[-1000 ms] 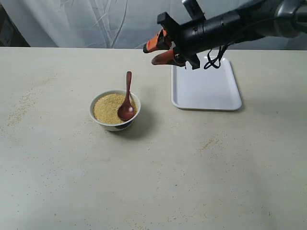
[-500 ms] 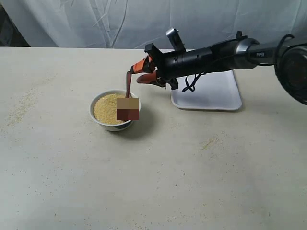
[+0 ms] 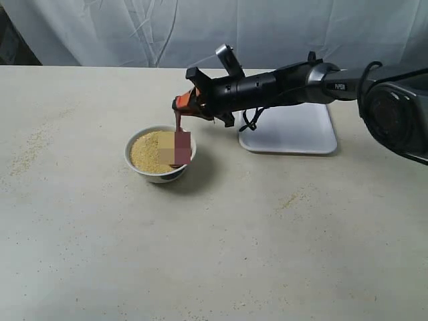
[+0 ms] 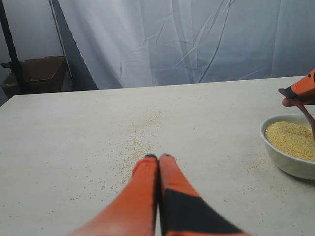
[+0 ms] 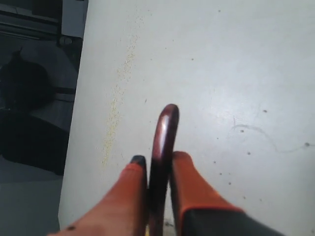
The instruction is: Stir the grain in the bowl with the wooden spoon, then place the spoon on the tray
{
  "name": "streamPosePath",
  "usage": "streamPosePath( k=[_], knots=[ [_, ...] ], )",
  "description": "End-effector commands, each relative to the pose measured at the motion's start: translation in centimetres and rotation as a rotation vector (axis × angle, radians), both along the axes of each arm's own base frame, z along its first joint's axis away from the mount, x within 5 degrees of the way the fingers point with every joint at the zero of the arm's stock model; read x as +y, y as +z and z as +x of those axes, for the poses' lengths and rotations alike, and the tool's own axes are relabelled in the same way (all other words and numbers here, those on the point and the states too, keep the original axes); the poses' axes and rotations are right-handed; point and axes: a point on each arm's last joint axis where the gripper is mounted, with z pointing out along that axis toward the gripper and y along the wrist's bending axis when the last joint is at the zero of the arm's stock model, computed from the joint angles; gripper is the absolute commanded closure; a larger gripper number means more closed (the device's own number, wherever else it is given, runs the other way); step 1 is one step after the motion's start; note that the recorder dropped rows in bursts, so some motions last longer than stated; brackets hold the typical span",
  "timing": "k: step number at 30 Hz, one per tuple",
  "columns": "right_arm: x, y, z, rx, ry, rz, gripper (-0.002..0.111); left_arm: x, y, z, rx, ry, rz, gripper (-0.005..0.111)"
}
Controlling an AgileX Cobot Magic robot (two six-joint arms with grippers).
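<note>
Wooden spoon (image 5: 162, 142) pinched by right pincer (image 5: 158, 158); exterior blurs scoop over bowl (image 3: 148, 175).

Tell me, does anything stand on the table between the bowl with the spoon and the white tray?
Nothing visible does. The right gripper is shut on the wooden spoon, its scoop in the bowl; only table surface lies between bowl and tray. The arm hides part of the tray.

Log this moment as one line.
right gripper: shut on dark reddish-brown wooden spoon handle | scoop: down in golden-yellow grain of small white bowl | left gripper: shut, empty
</note>
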Motion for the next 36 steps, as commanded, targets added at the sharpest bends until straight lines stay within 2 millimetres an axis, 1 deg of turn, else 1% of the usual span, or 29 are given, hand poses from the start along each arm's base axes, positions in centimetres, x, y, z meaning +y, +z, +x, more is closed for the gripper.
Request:
streamPosePath(
  k=[1, 3, 5, 8, 11, 14, 16, 19, 21, 23, 26, 29, 31, 33, 36],
  knots=[
    [0.2, 0.7, 0.4, -0.007, -0.044, 0.044, 0.108, 0.0, 0.1, 0.0, -0.014, -0.004, -0.003, 0.107],
    [0.3, 1.2, 0.7, -0.017, -0.071, 0.089, 0.108, 0.0, 0.1, 0.0, -0.014, -0.004, -0.003, 0.107],
    [0.4, 2.2, 0.9, -0.051, -0.085, 0.134, 0.108, 0.0, 0.1, 0.0, -0.014, -0.004, -0.003, 0.107],
    [0.4, 4.5, 0.7, -0.148, -0.051, 0.142, 0.108, 0.0, 0.1, 0.0, -0.014, -0.004, -0.003, 0.107],
    [0.5, 7.9, 0.4, -0.346, 0.0, 0.131, 0.108, 0.0, 0.1, 0.0, -0.014, -0.004, -0.003, 0.107],
    [1.7, 11.3, -0.7, -0.628, 0.085, 0.092, 0.108, 0.0, 0.1, 0.0, -0.014, -0.004, -0.003, 0.107],
    [2.9, 12.1, -1.5, -0.795, 0.139, 0.049, 0.108, 0.0, 0.1, 0.0, -0.014, -0.004, -0.003, 0.107],
    [5.2, 11.6, -2.3, -0.93, 0.172, -0.041, 0.108, 0.0, 0.1, 0.0, -0.014, -0.004, -0.003, 0.107],
    [6.6, 10.6, -2.9, -0.97, 0.196, -0.102, 0.108, 0.0, 0.1, 0.0, -0.014, -0.004, -0.003, 0.107],
    [7.6, 9.5, -3.5, -0.998, 0.242, -0.172, 0.108, 0.0, 0.1, 0.0, -0.014, -0.004, -0.003, 0.107],
    [8.3, 7.7, -4.0, -1.021, 0.322, -0.25, 0.108, 0.0, 0.1, 0.0, -0.014, -0.004, -0.003, 0.107],
    [8.8, 6.4, -4.4, -0.997, 0.368, -0.25, 0.108, 0.0, 0.1, 0.0, -0.014, -0.004, -0.003, 0.107],
    [9.0, 6.3, -4.8, -0.952, 0.381, -0.209, 0.108, 0.0, 0.1, 0.0, -0.014, -0.004, -0.003, 0.107],
    [9.1, 6.9, -5.2, -0.921, 0.395, -0.162, 0.108, 0.0, 0.1, 0.0, -0.014, -0.004, -0.003, 0.107],
    [9.0, 8.8, -5.5, -0.935, 0.398, -0.124, 0.108, 0.0, 0.1, 0.0, -0.014, -0.004, -0.003, 0.107]
  ],
)
